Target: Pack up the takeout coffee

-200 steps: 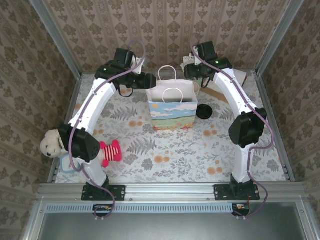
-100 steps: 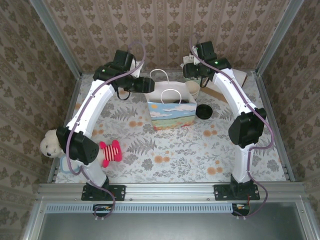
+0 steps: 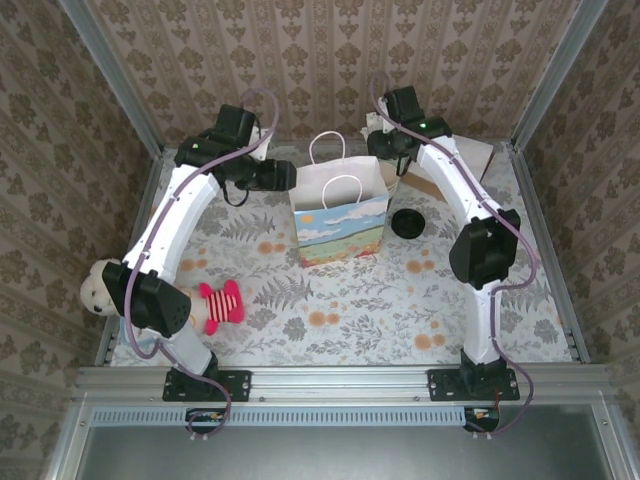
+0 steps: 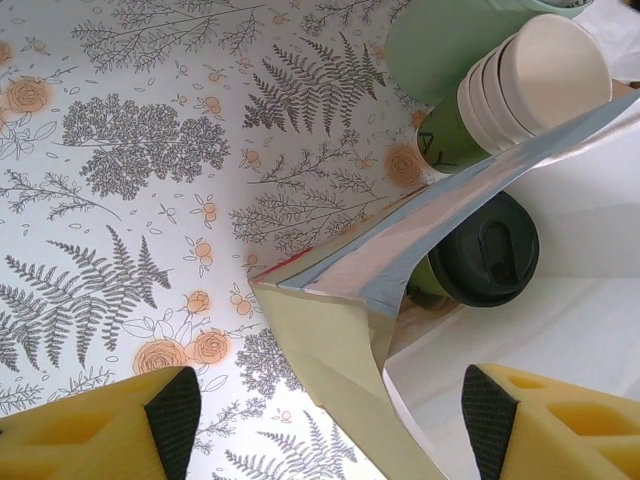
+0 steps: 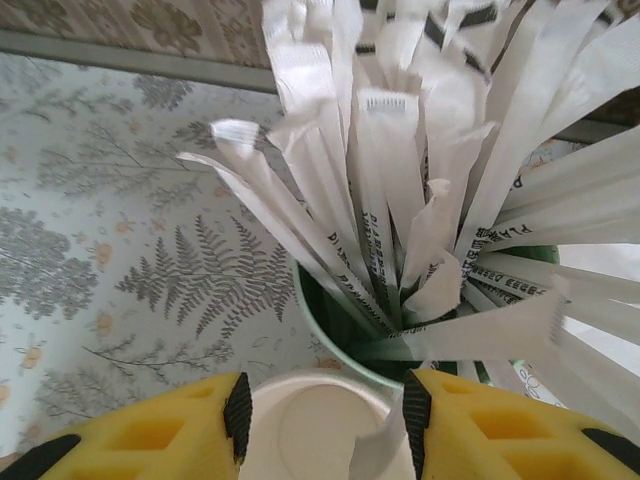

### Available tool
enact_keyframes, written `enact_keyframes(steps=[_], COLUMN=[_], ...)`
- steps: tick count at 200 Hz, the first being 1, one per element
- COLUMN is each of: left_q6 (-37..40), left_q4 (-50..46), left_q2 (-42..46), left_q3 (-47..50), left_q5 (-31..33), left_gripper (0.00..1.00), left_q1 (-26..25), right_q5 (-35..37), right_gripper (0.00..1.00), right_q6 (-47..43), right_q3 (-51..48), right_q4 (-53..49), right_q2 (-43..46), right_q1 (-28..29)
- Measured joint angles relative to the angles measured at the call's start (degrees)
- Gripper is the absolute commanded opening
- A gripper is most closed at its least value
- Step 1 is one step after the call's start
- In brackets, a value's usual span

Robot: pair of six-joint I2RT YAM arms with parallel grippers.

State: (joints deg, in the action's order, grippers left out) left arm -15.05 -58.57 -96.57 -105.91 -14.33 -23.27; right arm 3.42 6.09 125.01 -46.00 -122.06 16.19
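- At the middle of the fern-printed tablecloth (image 3: pixel 330 300), a tall paper gift bag (image 3: pixel 340 228) printed with blue sky and a meadow is standing upright, its white handles rising above the rim.
- The takeout coffee (image 4: pixel 487 250), a small dark-green paper cup with a round black plastic lid, is showing in the left wrist view past the bag's folded edge. It is apparently sitting inside, with white paper on two sides.
- The left gripper (image 4: pixel 332 415) is hovering just beside the bag's left rim, yellow fingers spread wide, grasping nothing.
- The right gripper (image 5: pixel 325 418) is hanging over a green cup of white paper-wrapped sticks (image 5: pixel 400 180). A cream cup mouth (image 5: pixel 310 435) is filling the gap between its pads; whether they are pressing it, I cannot tell.
- A stack of lidless green cups with cream insides (image 4: pixel 540 75) is standing just beyond the bag.
- A black round shape (image 3: pixel 407 222) is lying on the cloth, right of the bag.
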Motion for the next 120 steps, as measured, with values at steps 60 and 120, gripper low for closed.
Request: enact_keyframes(steps=[60,120], left_q6=[-3.0,-6.7], left_q4=[3.4,13.2], left_q2=[0.1,0.1], left_q3=[5.0,8.8], left_q5=[-1.1,-7.4], left_gripper=[0.74,0.74], left_q1=[0.0,-1.4], right_q5=[4.0,4.8], right_gripper=[0.15,0.02], right_q6=[-1.6,-3.4], right_q3=[0.9,-2.3], right_q4=[-0.6,0.2], right_q2=[-3.1,3.4], right_q1=[0.0,0.0])
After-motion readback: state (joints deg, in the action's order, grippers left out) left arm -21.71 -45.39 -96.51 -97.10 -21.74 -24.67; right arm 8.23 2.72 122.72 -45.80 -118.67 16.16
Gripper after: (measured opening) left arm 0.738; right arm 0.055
